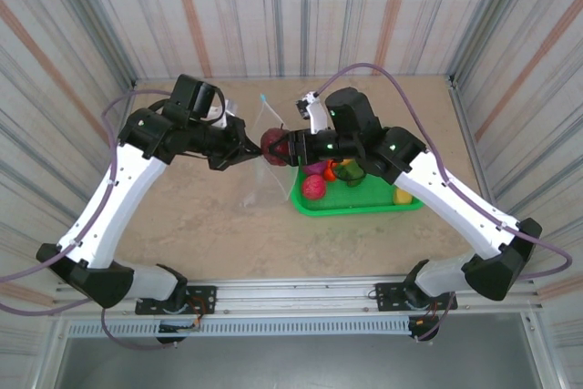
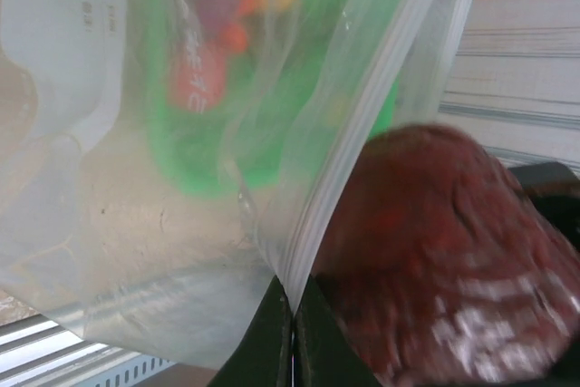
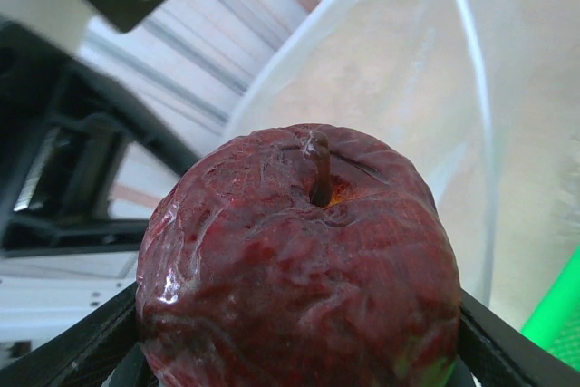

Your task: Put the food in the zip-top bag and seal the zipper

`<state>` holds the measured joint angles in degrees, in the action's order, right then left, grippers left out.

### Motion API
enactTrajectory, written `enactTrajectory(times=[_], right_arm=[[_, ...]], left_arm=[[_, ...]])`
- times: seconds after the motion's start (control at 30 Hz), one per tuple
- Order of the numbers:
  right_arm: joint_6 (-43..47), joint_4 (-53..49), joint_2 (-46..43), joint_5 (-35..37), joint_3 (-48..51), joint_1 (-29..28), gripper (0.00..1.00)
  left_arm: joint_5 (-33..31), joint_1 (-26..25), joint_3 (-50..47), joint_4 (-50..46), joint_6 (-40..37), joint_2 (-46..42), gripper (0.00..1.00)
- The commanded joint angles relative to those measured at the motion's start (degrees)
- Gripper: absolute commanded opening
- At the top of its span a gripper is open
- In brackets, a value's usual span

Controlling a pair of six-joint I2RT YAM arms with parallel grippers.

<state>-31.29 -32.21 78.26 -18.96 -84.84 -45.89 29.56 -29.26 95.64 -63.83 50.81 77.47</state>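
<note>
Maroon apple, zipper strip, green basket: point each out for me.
maroon apple (image 3: 304, 260), right wrist view, middle of its skin under the stem.
zipper strip (image 2: 362, 138), left wrist view, halfway along the whitish band.
green basket (image 1: 364, 207), top view, near rim.

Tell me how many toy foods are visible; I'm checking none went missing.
6. A maroon apple in the right hand; five in the green basket: red, purple, orange, green, yellow. The right arm may hide more.

Counted: one zip-top bag (image 1: 260, 170), one maroon apple (image 1: 272, 145), one green basket (image 1: 364, 205), at least four toy foods (image 1: 313, 187) inside it.
</note>
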Motion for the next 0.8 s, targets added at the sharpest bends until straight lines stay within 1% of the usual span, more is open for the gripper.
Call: enactTrajectory(times=[0.0,0.2,0.27,0.3,0.37,0.4,0.47,0.63,0.77], right_arm=[[0.2,-3.8,2.0,6.5,0.2,-0.8,0.53],[0.9,-10.7,6.7,11.2,-3.5,-2.1,0.54],[0.9,-11.9,8.1,12.8,-4.8,-2.6,0.57],[0.8,-11.8,8.4,13.3,-5.0,-2.7,0.61],[0.2,-11.4,8.9,12.8,-5.1,-2.3,0.77],[0.2,-10.6,8.8,11.3,-5.1,-2.0,0.82],[-0.5,-8.6,8.1,8.8,-4.6,-1.4,0.87],[-1.6,-3.5,4.9,3.7,-2.3,-0.2,0.89],[-2.7,-1.5,1.5,3.5,-1.2,1.3,0.87]], left_arm=[[4.1,-0.5,3.0,0.8,-1.1,-0.7,0.0],[5.4,-0.7,3.2,2.7,-0.8,-1.1,0.0],[5.6,-1.2,2.9,4.0,-0.3,-1.0,0.0],[5.5,-1.5,2.7,4.7,0.0,-0.9,0.0],[5.0,-2.4,2.0,6.4,0.6,-0.7,0.0],[4.5,-2.7,1.5,6.9,0.8,-0.8,0.0],[3.6,-2.9,-0.2,8.0,1.5,-1.2,0.0],[2.8,-2.9,-5.0,11.0,3.1,-3.0,0.0],[-0.2,-2.8,-7.3,10.6,3.1,-4.4,0.0]])
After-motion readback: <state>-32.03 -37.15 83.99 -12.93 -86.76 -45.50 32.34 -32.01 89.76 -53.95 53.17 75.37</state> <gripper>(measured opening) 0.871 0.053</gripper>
